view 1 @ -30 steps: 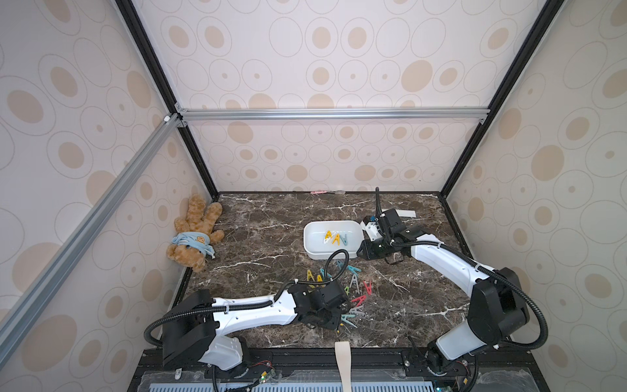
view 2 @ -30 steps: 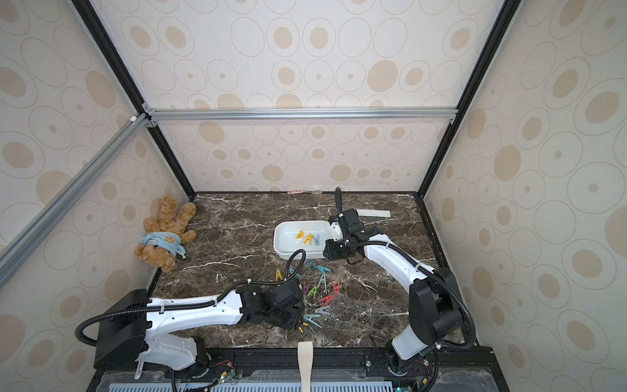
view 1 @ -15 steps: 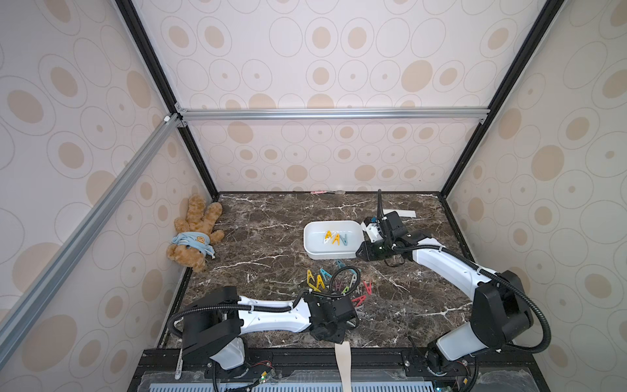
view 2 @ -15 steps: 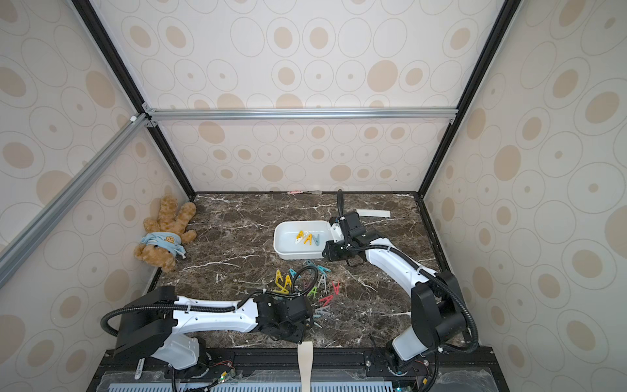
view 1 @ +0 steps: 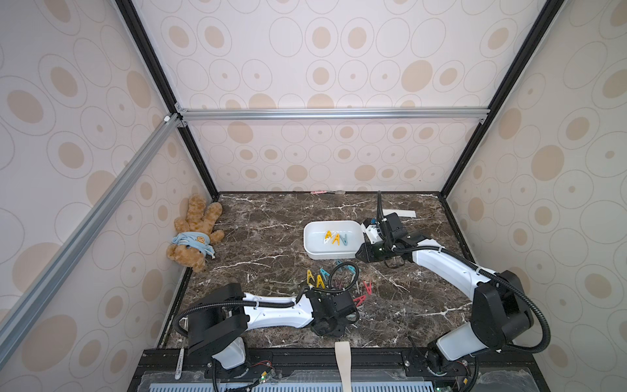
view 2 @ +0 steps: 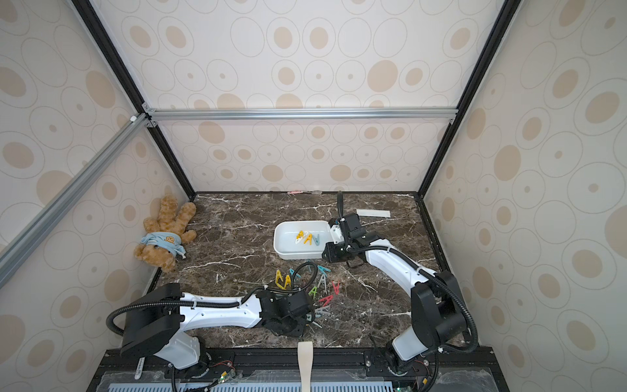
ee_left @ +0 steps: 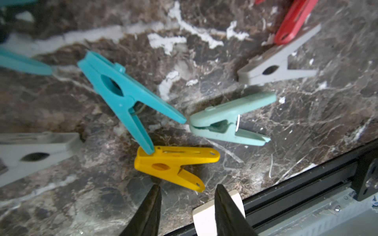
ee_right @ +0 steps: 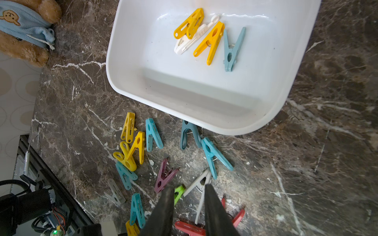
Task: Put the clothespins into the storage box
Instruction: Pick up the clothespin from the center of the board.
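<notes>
The white storage box (view 1: pixel 308 237) (view 2: pixel 277 239) sits mid-table, and in the right wrist view its rim (ee_right: pixel 114 71) fills the upper part. Inside lie several clothespins (view 1: pixel 334 238), among them a yellow one (ee_right: pixel 210 40). More clothespins (view 1: pixel 319 280) (view 2: pixel 327 298) are scattered on the marble in front of the box. My left gripper (ee_left: pixel 188 185) (view 1: pixel 336 329) is low near the table's front edge. It is open and empty, with a yellow clothespin (ee_left: pixel 169 163) just ahead of its tips. My right gripper (ee_right: pixel 188 187) (view 1: pixel 361 253) hovers by the box's near right corner, open and empty.
A teddy bear (view 1: pixel 195 234) lies at the left wall. A flat white paper strip (view 1: pixel 403 213) is behind the right arm. A beige strip (view 1: pixel 342 356) (ee_left: pixel 216 206) crosses the black front rail. Teal (ee_left: pixel 122 96), mint (ee_left: pixel 225 120), grey (ee_left: pixel 274 69) and red (ee_left: pixel 292 22) pegs surround the yellow one.
My left arm has swung toward the front edge and lowered over the nearest pegs, its jaws narrowing a little. The right arm has barely shifted.
</notes>
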